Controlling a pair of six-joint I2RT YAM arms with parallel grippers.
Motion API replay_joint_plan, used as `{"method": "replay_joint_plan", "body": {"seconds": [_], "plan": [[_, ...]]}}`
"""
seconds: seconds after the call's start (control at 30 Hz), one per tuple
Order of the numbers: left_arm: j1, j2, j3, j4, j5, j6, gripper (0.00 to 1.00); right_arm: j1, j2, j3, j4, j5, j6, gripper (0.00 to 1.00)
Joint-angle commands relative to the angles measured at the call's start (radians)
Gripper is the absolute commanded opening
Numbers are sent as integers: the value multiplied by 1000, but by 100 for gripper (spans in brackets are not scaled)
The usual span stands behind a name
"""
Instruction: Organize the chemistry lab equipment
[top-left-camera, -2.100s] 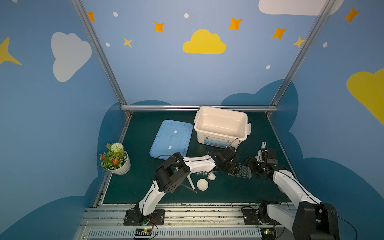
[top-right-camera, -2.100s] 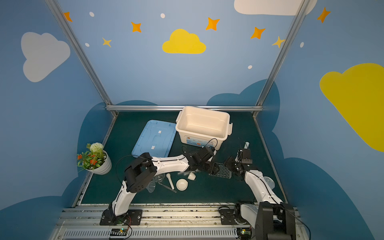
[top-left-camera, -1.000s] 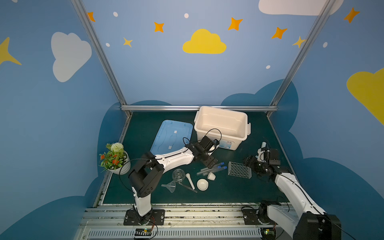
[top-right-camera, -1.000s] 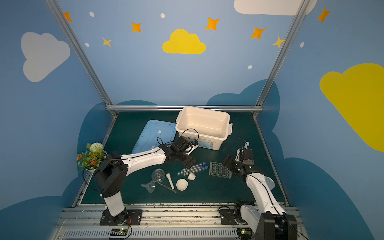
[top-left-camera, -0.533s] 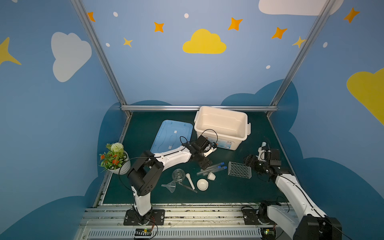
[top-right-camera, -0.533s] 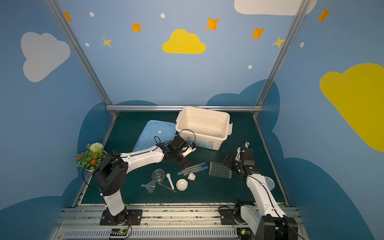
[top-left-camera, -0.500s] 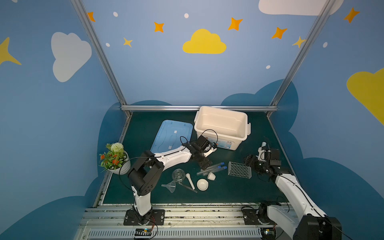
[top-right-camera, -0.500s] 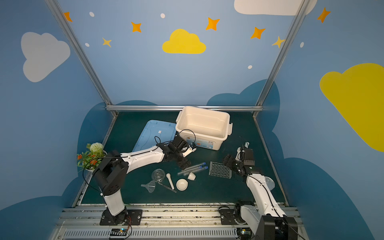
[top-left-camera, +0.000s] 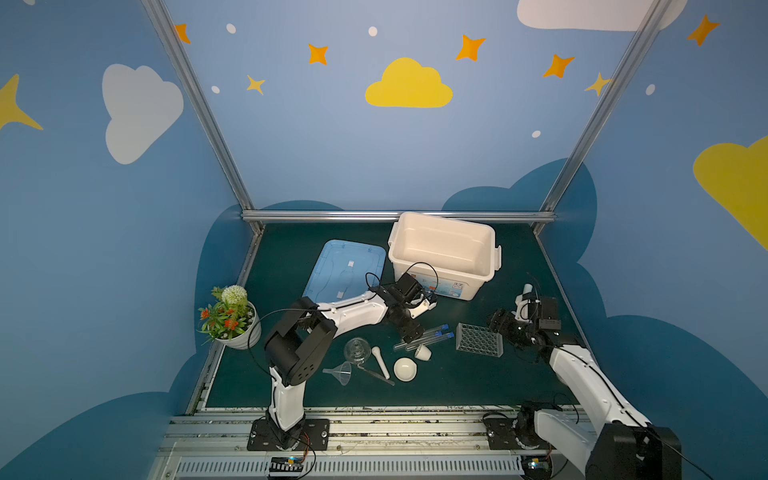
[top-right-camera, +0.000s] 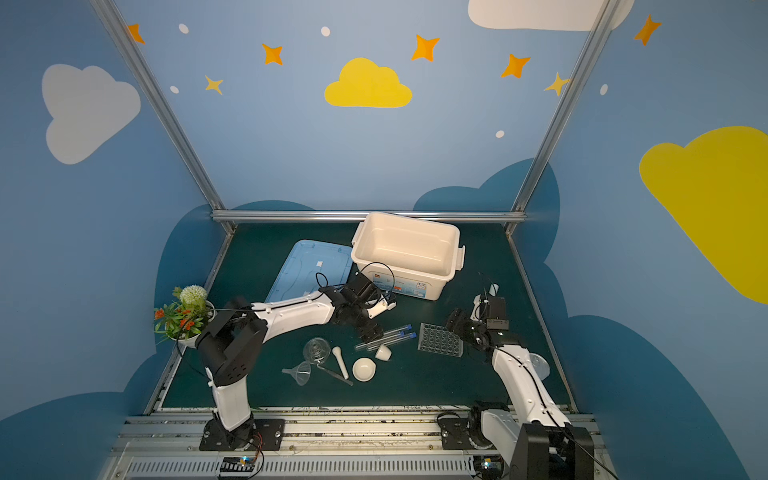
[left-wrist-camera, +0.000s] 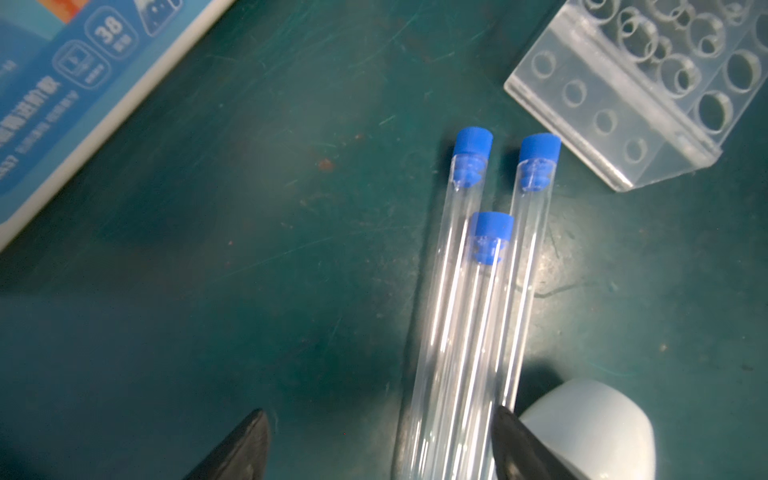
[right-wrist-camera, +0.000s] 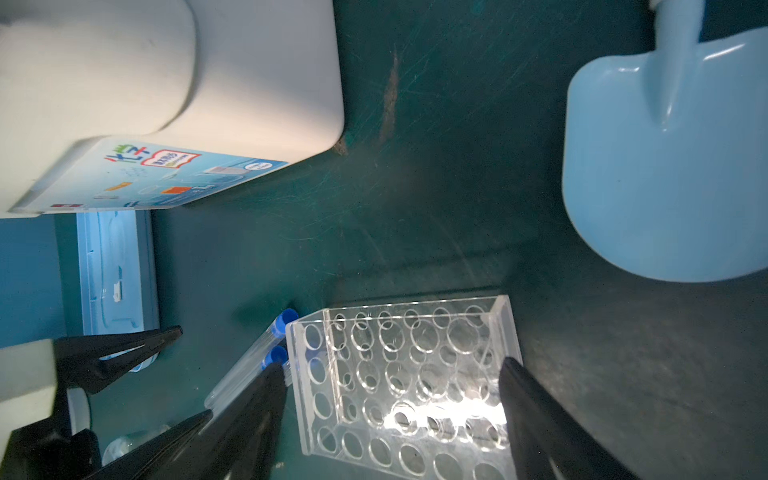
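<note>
With my left gripper (left-wrist-camera: 379, 411) open and empty astride the three test tubes (left-wrist-camera: 469, 311) at lower right, I should centre on one tube, clear of the cup (left-wrist-camera: 590, 428), before closing.

Lighting both top views softly and evenly from overhead, throwing only faint shadows onto the dark desk (top-left-camera: 478, 386). Bowing the wall posts outward toward the edges. Dimming the wrist views, pooling shadow over the desk in the left wrist view. Blurring the label (left-wrist-camera: 62, 83) and the tips of the left pincer (left-wrist-camera: 380, 415) while keeping the test tubes (left-wrist-camera: 478, 291) sharp. Flaring white glare off the clear rack (right-wrist-camera: 436, 415) in the right wrist view, softening the white box (right-wrist-camera: 124, 62).
</note>
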Motion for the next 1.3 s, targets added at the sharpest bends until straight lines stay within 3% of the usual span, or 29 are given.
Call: {"method": "replay_joint_plan", "body": {"seconds": [0.0,0.6,1.03,1.27], "plan": [[1,24,18,-30,23,10,82,-4,9,-3,1,-10,3,81],[1,57,17,-19,-16,-4,64,-7,23,2,1,-12,8,80],[-6,63,8,-10,-68,-15,59,-12,26,-3,4,-10,9,81],[-10,88,21,-19,-75,-19,47,-14,24,1,-4,-5,5,81]]}}
